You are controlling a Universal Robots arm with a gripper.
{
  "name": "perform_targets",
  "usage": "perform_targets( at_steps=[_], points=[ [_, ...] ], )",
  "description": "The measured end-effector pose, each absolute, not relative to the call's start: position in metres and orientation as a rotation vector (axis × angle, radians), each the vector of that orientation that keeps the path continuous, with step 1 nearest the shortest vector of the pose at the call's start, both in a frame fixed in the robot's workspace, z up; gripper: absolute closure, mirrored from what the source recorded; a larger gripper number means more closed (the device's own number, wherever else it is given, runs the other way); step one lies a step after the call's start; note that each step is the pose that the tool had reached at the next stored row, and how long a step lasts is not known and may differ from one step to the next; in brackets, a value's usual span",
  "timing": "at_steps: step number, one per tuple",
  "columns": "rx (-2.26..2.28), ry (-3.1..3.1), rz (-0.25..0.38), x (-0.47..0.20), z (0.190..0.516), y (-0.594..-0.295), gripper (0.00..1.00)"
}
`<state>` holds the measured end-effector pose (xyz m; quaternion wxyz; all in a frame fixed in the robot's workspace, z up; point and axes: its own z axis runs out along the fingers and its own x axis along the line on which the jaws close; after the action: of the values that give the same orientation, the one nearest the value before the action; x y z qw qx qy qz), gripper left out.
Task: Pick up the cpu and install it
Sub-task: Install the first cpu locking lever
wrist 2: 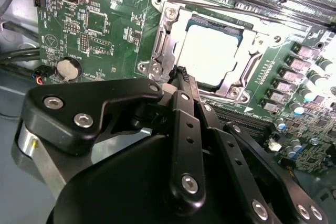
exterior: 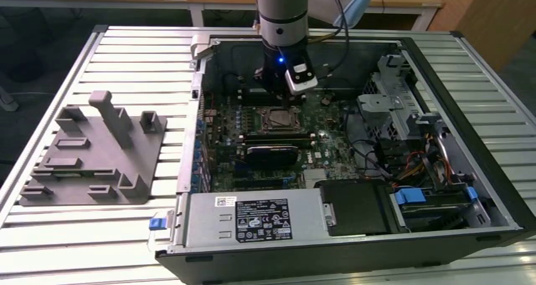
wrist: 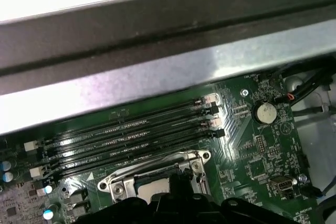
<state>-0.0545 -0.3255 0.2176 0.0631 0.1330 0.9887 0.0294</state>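
So the cpu (wrist 2: pixel 210 55) was already lying flat in the socket (wrist 2: pixel 168 30) on the motherboard (exterior: pixel 331 125), metal top facing up. It's square, so no real long axis, and its edges ran in line with the metal frame around it. In the exterior view it sat roughly mid-board (exterior: pixel 277 117), inside the open computer case (exterior: pixel 469 140) lying on its side on the slatted counter (exterior: pixel 109 228).

The gripper (exterior: pixel 280 96) hung right over the board, just behind the socket in the exterior view. In the second wrist view its black linkage crowded the foreground and the tips (wrist 2: pixel 181 73) looked pinched together at the socket frame's edge, just beside the chip. Couldn't honestly tell if the jaws were fully closed or touching the frame, and I saw nothing held between them.

The memory slots (wrist: pixel 131 135) ran alongside the socket in the first wrist view. The grey tray (exterior: pixel 92 156) with upright posts sat well off toward the exterior view's left.
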Motion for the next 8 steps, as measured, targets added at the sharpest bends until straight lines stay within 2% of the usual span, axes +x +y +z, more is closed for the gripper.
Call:
perform_targets(
  at_steps=[4,8],
  points=[
    [0.399,2.986,0.048,-0.0545,0.2175,-0.3255,0.89],
    [0.399,2.987,0.043,-0.0545,0.2175,-0.3255,0.89]
  ],
)
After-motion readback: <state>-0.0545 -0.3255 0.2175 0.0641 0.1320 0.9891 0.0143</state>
